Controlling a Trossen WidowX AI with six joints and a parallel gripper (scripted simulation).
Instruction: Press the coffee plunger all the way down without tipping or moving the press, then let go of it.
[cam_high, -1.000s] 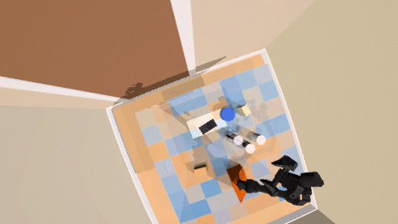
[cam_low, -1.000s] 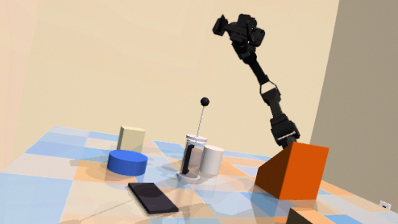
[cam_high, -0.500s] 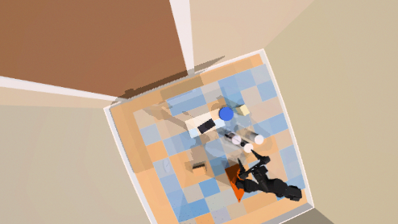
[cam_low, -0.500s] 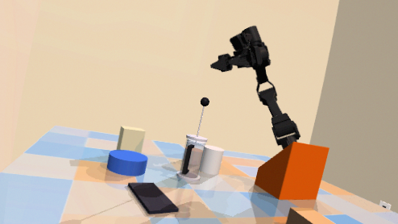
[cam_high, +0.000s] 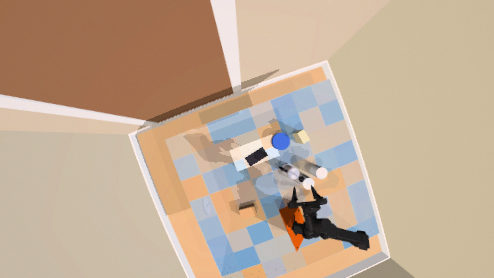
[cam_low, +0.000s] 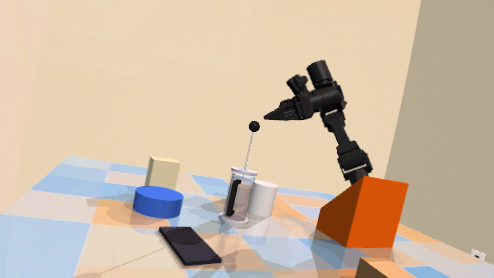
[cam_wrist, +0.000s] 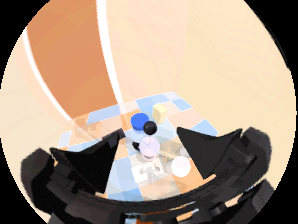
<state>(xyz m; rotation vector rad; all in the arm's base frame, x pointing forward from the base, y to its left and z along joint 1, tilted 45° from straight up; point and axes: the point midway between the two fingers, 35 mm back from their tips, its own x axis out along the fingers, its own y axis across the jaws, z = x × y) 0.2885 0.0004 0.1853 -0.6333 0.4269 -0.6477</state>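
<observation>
The coffee press (cam_low: 242, 197) (cam_high: 293, 173) (cam_wrist: 149, 147) stands upright, a clear glass with a pale lid and black side handle. Its thin rod stands far out of the lid, with a round black knob (cam_low: 254, 126) (cam_high: 301, 178) (cam_wrist: 150, 128) on top. My gripper (cam_low: 265, 118) (cam_high: 304, 188) (cam_wrist: 149, 132) is open and empty. It points nearly level toward the press, its tips slightly higher than the knob and to its right in the exterior view. In the wrist view the knob appears centred between the fingertips, beyond them. No contact shows.
A white cylinder (cam_low: 263, 199) (cam_wrist: 181, 166) stands close beside the press. A blue disc (cam_high: 280, 141) (cam_low: 158, 202), a pale yellow block (cam_high: 301, 136) (cam_low: 164, 172) and a flat dark slab (cam_high: 256, 156) (cam_low: 190, 245) lie beyond. An orange wedge (cam_low: 377, 215) is near the arm's base; a tan block (cam_high: 247, 209) lies left.
</observation>
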